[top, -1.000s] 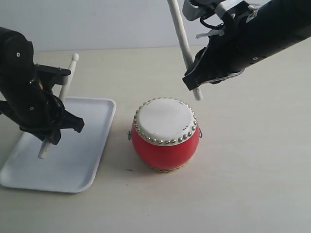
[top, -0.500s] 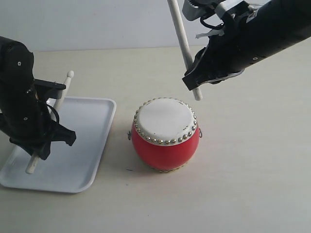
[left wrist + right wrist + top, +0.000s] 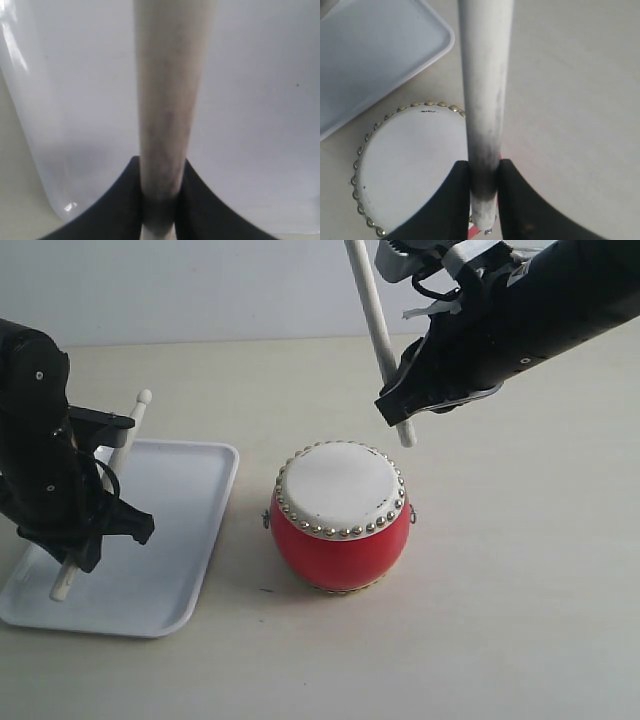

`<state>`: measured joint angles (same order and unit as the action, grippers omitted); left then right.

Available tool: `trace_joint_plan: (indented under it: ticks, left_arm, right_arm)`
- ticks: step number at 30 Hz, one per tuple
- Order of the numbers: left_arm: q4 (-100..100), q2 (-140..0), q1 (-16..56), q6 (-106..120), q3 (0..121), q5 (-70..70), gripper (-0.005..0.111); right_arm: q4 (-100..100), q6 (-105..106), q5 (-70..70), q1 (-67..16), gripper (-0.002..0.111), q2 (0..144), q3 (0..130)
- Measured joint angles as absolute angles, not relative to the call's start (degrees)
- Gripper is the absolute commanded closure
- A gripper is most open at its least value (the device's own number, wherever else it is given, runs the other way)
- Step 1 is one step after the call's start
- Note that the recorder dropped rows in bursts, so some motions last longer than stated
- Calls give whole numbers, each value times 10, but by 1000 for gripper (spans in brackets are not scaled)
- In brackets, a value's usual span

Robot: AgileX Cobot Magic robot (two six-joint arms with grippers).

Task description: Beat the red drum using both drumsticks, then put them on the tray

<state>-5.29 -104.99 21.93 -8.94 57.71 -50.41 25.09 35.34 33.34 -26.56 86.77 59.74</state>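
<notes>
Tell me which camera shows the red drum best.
The exterior view: the whole red drum shows, with skin, studs and red body. The right wrist view catches only part of its top, behind a drumstick. The left wrist view shows none of it.

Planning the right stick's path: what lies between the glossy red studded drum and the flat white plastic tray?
Nothing but a bare strip of beige tabletop separates the glossy red drum from the white rectangular tray; the exterior view shows it.

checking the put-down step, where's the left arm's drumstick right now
Exterior view, left side: the left drumstick is clamped in the left gripper, tilted over the tray, left of the red drum.
</notes>
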Motion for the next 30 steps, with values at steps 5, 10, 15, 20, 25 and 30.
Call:
trace_joint_plan:
  ticks: [5, 10, 15, 20, 25, 30]
  left_arm:
    - [-55, -1050, 219, -89, 577, -504, 107]
    - [-57, -1042, 219, -94, 576, -504, 107]
    - [-57, -1018, 219, -96, 576, -504, 107]
    - [-58, -1014, 219, -98, 576, -505, 107]
    - [-61, -1014, 219, -98, 562, -505, 107]
    - [-70, -1014, 219, -109, 537, -503, 107]
  right_arm:
    - [251, 353, 333, -266, 108, 868, 597]
    - [251, 353, 333, -266, 108, 868, 597]
    - [251, 353, 333, -266, 108, 868, 597]
    - [251, 353, 336, -266, 108, 868, 597]
    - [251, 353, 351, -266, 108, 868, 597]
    - [251, 353, 358, -266, 108, 868, 597]
